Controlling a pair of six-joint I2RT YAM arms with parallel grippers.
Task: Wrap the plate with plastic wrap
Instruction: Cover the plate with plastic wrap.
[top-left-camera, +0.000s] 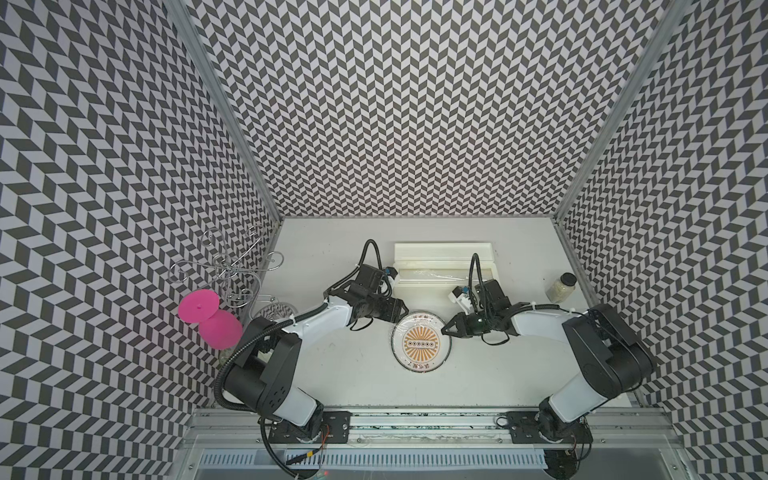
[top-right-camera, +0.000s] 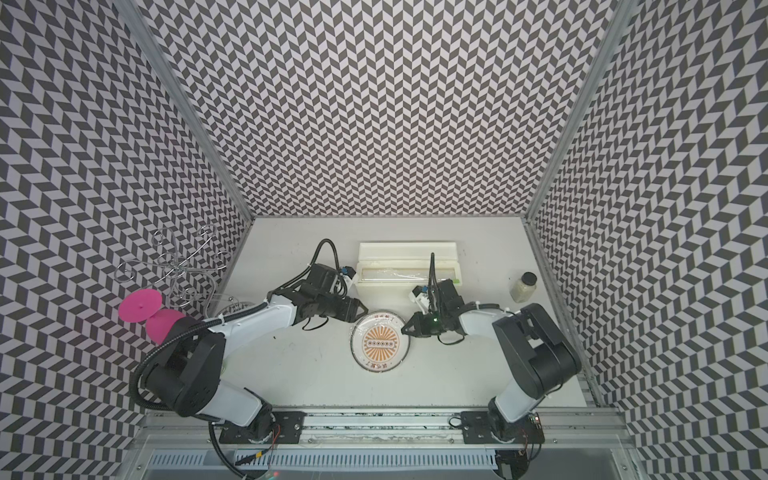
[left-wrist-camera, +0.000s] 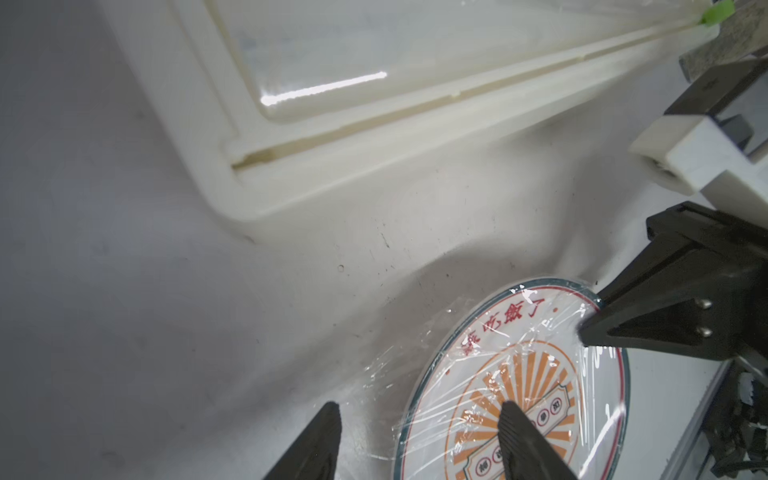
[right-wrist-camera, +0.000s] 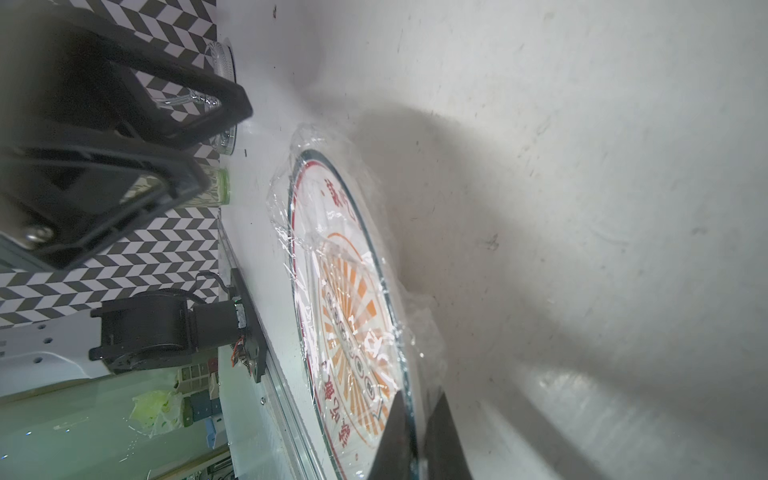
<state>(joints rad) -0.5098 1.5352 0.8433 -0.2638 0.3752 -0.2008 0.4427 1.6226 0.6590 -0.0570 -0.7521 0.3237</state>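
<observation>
Left gripper (left-wrist-camera: 417, 407): released, jaws apart. One finger stands over the table (left-wrist-camera: 166, 332), the other over the plate (left-wrist-camera: 519, 357), and nothing is held between them. Right gripper (right-wrist-camera: 419, 395): clenched at the opposite rim; whether film is nipped between its tips cannot be told.

The plate lies flat at mid-table between both grippers, on the near side of the cream dispenser box (top-left-camera: 444, 266). The plastic wrap (left-wrist-camera: 374, 374) covers its face, crinkled, with a loose skirt spilling onto the table beneath the left fingers.

Assessment: the edge needs tucking. You should keep the right gripper as the anchor. Lower the left fingers onto the skirt and press it against the rim without shoving the plate. Withdraw straight up, since the film will likely cling.
</observation>
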